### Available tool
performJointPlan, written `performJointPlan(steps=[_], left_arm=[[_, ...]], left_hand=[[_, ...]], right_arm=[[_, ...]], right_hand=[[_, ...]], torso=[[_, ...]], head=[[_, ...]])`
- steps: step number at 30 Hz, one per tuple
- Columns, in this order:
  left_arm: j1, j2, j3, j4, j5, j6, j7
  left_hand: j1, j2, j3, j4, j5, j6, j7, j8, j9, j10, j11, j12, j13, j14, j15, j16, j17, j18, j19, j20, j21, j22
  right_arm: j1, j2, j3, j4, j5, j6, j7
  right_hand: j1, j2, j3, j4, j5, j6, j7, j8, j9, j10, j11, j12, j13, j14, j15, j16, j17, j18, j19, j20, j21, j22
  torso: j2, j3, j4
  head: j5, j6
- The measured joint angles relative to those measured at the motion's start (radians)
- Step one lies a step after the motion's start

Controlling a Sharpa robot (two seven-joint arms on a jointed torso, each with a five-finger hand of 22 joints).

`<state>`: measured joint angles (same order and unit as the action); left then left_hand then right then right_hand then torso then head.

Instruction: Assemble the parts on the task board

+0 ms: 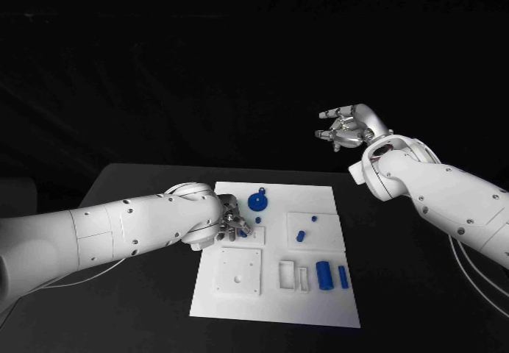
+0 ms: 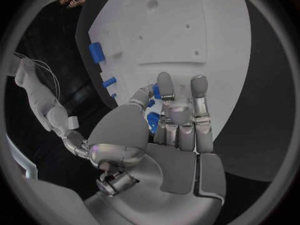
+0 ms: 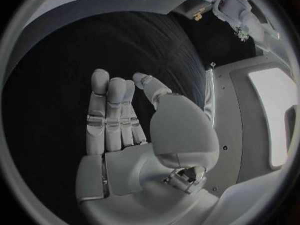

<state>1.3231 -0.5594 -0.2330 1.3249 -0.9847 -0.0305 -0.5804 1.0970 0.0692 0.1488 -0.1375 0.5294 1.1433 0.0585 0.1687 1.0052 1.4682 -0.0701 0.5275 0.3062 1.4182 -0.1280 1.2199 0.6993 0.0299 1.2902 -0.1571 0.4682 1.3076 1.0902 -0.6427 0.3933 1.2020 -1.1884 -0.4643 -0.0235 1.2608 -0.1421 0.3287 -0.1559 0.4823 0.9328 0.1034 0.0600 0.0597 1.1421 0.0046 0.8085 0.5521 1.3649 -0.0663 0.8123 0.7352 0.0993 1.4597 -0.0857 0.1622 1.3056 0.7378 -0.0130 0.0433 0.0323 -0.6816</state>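
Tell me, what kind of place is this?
Probably a robotics lab or test bench: a black table against a dark backdrop, a white task board holding small blue parts, and the left hand working over it.

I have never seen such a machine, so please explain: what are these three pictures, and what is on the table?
It is a robot with two white arms, each ending in a silver hand. One picture looks down from its head; the two round ones come from cameras at its wrists. On the black table lies a white task board with small blue parts, such as two cylinders. The left hand reaches onto the board, with a blue part between its fingers. The right hand is raised above the table and holds nothing.
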Motion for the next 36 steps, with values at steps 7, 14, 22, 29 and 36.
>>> performJointPlan(steps=[7,14,22,29,36], left_arm=[[0.001,0.001,0.0,0.002,-0.008,0.004,0.0],[0.0,0.001,0.0,0.004,-0.014,0.004,0.0],[0.0,0.004,-0.001,0.001,-0.021,0.003,-0.001],[-0.001,0.009,-0.001,-0.006,-0.03,0.003,-0.002],[-0.002,0.012,-0.002,-0.012,-0.035,0.004,-0.003]], left_hand=[[-0.006,0.006,0.0,0.0,0.0,0.002,0.002,0.0,-0.004,0.0,0.0,0.004,0.0,-0.004,-0.001,0.0,0.0,0.0,0.0,0.0,0.004,0.0],[-0.005,-0.006,0.013,0.007,-0.026,0.004,0.003,0.0,-0.006,0.0,0.0,0.007,0.0,-0.002,-0.006,0.0,0.0,0.0,0.0,0.0,0.004,0.0],[0.01,-0.04,0.032,0.029,-0.053,0.007,0.0,0.0,-0.006,0.0,0.0,0.012,0.0,-0.001,-0.006,0.004,0.002,0.0,0.0,0.0,0.004,0.0],[0.008,-0.046,-0.001,0.062,-0.12,0.027,-0.019,0.002,0.009,0.0,0.0,0.012,0.0,-0.001,-0.006,0.004,0.002,0.001,0.0,0.0,0.004,0.0],[0.013,-0.051,-0.035,0.099,-0.163,0.04,-0.032,0.006,0.008,0.001,-0.001,0.016,0.0,-0.001,-0.006,0.004,0.003,0.0,0.0,0.0,0.004,0.0]], right_arm=[[0.0,0.0,0.0,-0.001,0.0,0.002,0.0],[-0.001,0.001,0.0,-0.002,0.0,0.003,0.0],[-0.002,0.001,0.0,-0.002,-0.001,0.004,-0.001],[-0.003,0.001,0.0,-0.002,-0.001,0.003,0.0],[-0.003,0.001,0.0,-0.002,0.0,0.003,0.001]], right_hand=[[0.0,0.0,0.0,0.0,0.0,0.0,0.0,0.0,0.0,0.001,-0.001,0.0,0.0,0.0,0.0,0.0,0.0,0.0,0.0,0.0,-0.001,0.0],[-0.004,0.004,0.0,0.0,0.0,0.0,0.0,0.0,0.0,0.002,-0.002,0.0,0.0,0.0,0.0,0.0,0.0,0.0,0.0,0.0,-0.006,0.002],[-0.004,0.004,0.0,0.0,0.0,0.0,0.0,0.0,0.0,0.002,-0.002,0.0,0.0,0.0,0.0,0.0,0.0,0.0,0.0,0.0,-0.006,0.002],[-0.004,0.004,-0.006,0.006,0.0,0.0,0.0,0.0,0.0,0.002,-0.002,0.0,0.0,0.0,0.0,0.0,-0.001,0.0,0.0,0.0,-0.011,0.002],[-0.004,0.004,-0.01,0.01,0.0,0.0,0.0,0.0,0.0,0.002,-0.002,0.0,0.0,0.0,0.0,0.0,-0.001,0.0,0.0,0.0,-0.011,0.002]], torso=[[0.0,-0.0008,0.0012],[0.0,-0.0012,0.0012],[0.0,-0.0012,0.0011],[0.0,-0.0003,0.0006],[0.0,-0.0002,0.0]], head=[[-0.001,-0.002],[-0.002,-0.004],[-0.003,-0.004],[-0.005,-0.003],[-0.006,-0.003]])
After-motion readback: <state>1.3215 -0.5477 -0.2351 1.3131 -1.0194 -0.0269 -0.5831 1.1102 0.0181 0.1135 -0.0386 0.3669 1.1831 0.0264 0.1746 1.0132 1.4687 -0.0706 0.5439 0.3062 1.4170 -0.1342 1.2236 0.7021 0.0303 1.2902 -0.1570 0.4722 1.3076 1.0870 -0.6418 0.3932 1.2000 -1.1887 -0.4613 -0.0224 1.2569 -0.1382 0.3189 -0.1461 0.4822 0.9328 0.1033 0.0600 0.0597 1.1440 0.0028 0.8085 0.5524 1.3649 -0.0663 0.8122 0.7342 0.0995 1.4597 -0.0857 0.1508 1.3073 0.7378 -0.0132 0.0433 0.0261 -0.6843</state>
